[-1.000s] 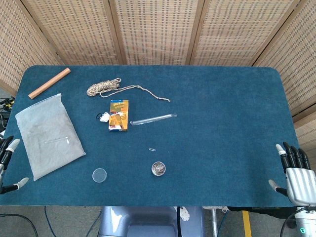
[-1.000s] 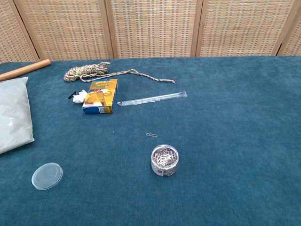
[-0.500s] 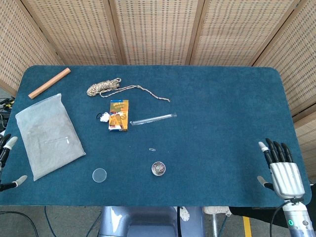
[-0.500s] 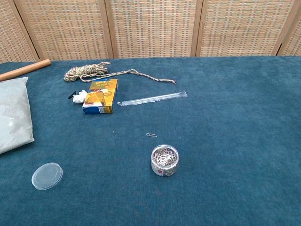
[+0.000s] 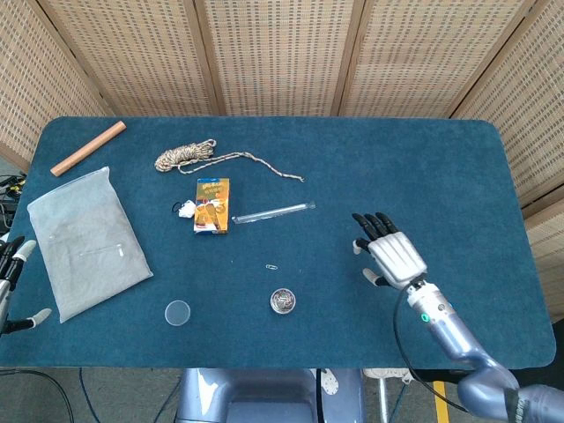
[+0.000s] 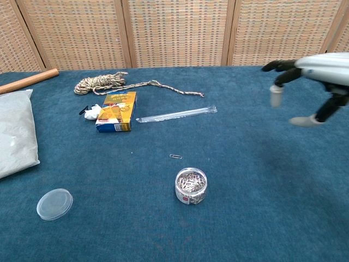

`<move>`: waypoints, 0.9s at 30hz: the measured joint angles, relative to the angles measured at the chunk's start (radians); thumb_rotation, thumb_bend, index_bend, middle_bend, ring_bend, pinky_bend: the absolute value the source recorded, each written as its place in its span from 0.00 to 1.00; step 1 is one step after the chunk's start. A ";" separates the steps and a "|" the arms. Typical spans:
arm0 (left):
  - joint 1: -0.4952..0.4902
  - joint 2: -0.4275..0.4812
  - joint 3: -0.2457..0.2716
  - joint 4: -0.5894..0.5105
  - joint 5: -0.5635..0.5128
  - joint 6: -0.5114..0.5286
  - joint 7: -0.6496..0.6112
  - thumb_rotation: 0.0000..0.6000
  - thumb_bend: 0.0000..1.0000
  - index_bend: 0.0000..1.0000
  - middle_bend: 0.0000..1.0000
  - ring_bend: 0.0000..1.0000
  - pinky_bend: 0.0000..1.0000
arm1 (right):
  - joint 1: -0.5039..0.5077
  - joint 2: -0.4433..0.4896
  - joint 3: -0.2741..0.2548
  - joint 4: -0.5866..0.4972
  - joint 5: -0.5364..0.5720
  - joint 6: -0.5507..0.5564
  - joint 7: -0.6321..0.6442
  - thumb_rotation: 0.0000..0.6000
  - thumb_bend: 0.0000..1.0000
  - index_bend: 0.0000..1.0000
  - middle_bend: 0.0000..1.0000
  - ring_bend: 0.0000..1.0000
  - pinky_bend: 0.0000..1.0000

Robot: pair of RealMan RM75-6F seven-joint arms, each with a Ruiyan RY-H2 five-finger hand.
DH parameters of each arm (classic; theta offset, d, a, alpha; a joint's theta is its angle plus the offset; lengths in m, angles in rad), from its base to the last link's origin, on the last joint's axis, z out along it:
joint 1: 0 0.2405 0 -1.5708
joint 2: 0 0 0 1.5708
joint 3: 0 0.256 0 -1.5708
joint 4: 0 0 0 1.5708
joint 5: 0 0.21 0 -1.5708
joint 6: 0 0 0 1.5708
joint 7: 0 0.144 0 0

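The right robot hand (image 5: 394, 256) has moved a long way since the earlier frames: it was at the near right edge of the bench (image 5: 423, 167), and now it hangs over the blue cloth, further in and toward the middle. Its fingers are spread apart and it holds nothing. In the chest view this robot hand (image 6: 308, 73) now shows at the upper right, where before there was only cloth. The left robot hand (image 5: 11, 282) has hardly changed; it sits at the left edge of the bench, only partly in view, with fingers apart and nothing between them.

The nearest thing to the right robot hand is the clear plastic tube; the small open jar of paper clips (image 5: 282, 301) stands upright near the front edge, to the left of the hand and apart from it. One single paper clip (image 5: 271, 266) lies just behind the jar. The round clear lid (image 5: 178, 312) lies flat further left.

Farther back are the clear plastic tube (image 5: 273, 212), the orange box (image 5: 211, 205) with a small white thing beside it, and the coiled rope (image 5: 187, 156). A grey plastic bag (image 5: 86, 240) and a wooden stick (image 5: 87, 148) lie at the left side. Nothing stands between the right robot hand and the jar.
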 measured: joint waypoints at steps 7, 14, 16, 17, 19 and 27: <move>-0.017 -0.008 0.001 0.008 -0.016 -0.037 0.013 1.00 0.00 0.00 0.00 0.00 0.00 | 0.143 -0.145 0.030 0.046 0.255 -0.107 -0.103 1.00 0.33 0.43 0.00 0.00 0.00; -0.026 -0.013 0.000 0.013 -0.031 -0.057 0.014 1.00 0.00 0.00 0.00 0.00 0.00 | 0.273 -0.314 0.032 0.148 0.433 -0.117 -0.184 1.00 0.33 0.44 0.00 0.00 0.00; -0.029 -0.014 -0.001 0.015 -0.036 -0.062 0.014 1.00 0.00 0.00 0.00 0.00 0.00 | 0.301 -0.355 0.030 0.188 0.467 -0.110 -0.199 1.00 0.33 0.44 0.00 0.00 0.00; -0.030 -0.014 -0.002 0.016 -0.038 -0.063 0.014 1.00 0.00 0.00 0.00 0.00 0.00 | 0.310 -0.371 0.030 0.205 0.481 -0.108 -0.204 1.00 0.33 0.44 0.00 0.00 0.00; -0.031 -0.014 -0.004 0.017 -0.044 -0.064 0.012 1.00 0.00 0.00 0.00 0.00 0.00 | 0.332 -0.404 0.029 0.241 0.512 -0.105 -0.214 1.00 0.33 0.44 0.00 0.00 0.00; -0.040 -0.014 -0.008 0.023 -0.062 -0.082 0.006 1.00 0.00 0.00 0.00 0.00 0.00 | 0.404 -0.485 0.023 0.330 0.571 -0.112 -0.228 1.00 0.33 0.44 0.00 0.00 0.00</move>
